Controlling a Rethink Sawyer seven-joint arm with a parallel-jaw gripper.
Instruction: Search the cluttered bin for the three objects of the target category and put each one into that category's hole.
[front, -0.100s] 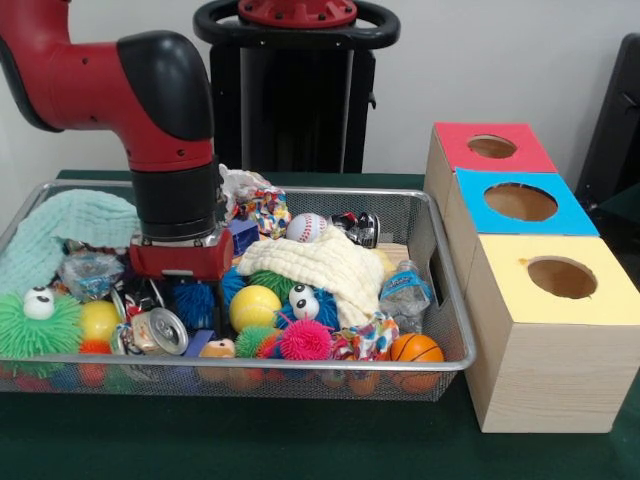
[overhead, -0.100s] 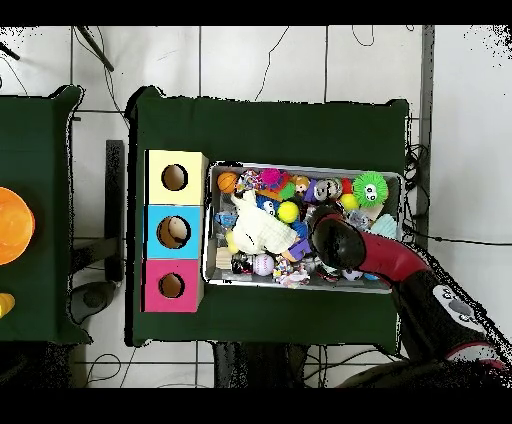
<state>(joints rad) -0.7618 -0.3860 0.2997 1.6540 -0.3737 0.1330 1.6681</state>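
Observation:
A wire mesh bin (front, -0.100s: 445, 290) (overhead, -0.100s: 392, 287) holds a pile of toys. Among them are a baseball (front, -0.100s: 306, 227) (overhead, -0.100s: 263, 264), a yellow ball (front, -0.100s: 255, 307) (overhead, -0.100s: 289, 211), a small basketball (front, -0.100s: 416, 348) (overhead, -0.100s: 228, 182), a pink spiky ball (front, -0.100s: 305, 340), a green spiky toy with eyes (front, -0.100s: 38, 322) (overhead, -0.100s: 370, 187), a drinks can (front, -0.100s: 160, 330) and a water bottle (front, -0.100s: 405, 292). A cream cloth (front, -0.100s: 320, 265) (overhead, -0.100s: 260, 230) lies over the middle. My gripper (front, -0.100s: 180, 260) (overhead, -0.100s: 335, 238) is lowered into the left half of the bin, its tips hidden in the clutter. Beside the bin stand a red box (front, -0.100s: 490, 148) (overhead, -0.100s: 171, 286), a blue box (front, -0.100s: 520, 203) (overhead, -0.100s: 173, 232) and a yellow box (front, -0.100s: 560, 280) (overhead, -0.100s: 175, 178), each with a round hole on top.
A mint cloth (front, -0.100s: 60, 235) is draped over the bin's left end in the front view. The three boxes stand in a row close against the bin's other end. The table carries a dark green cover (front, -0.100s: 300, 440). A second green table with an orange thing (overhead, -0.100s: 12, 225) is off to one side.

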